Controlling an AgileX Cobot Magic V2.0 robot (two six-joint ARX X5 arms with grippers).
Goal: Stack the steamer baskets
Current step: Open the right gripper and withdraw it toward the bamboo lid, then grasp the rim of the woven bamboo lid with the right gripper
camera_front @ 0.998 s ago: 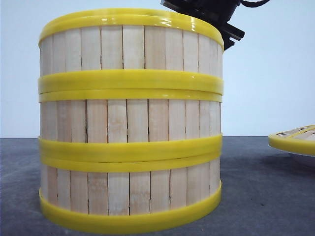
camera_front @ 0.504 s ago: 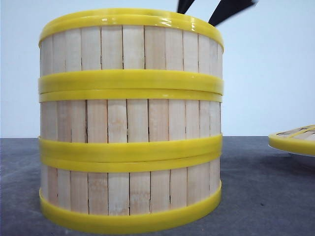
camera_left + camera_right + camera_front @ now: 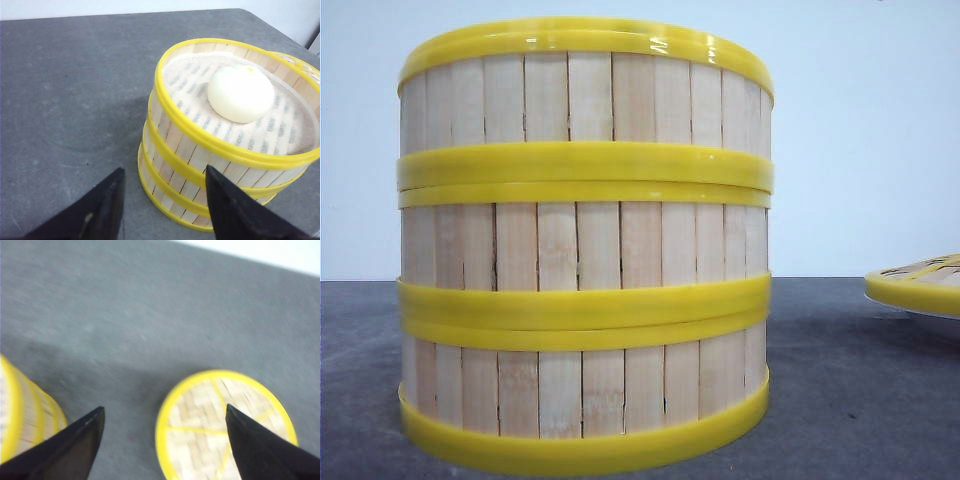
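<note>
Front view: three steamer baskets [image 3: 585, 245] sitting stacked, filling frame centre-left on the grey table [image 3: 860, 390]; stacking looking done, nothing obviously left. Lid [image 3: 920, 283] lying at right edge, well apart. No arm showing now; 1 s ago a dark arm was hanging upper right over the stack.

Left wrist view: left tool [image 3: 162, 207] gaping open, empty, lower frame, near the stack w/ a white bun [image 3: 240, 93] in top basket.

Right wrist view: right tool [image 3: 165, 447] spreading wide, holding nothing, above the lid; stack at lower left.
</note>
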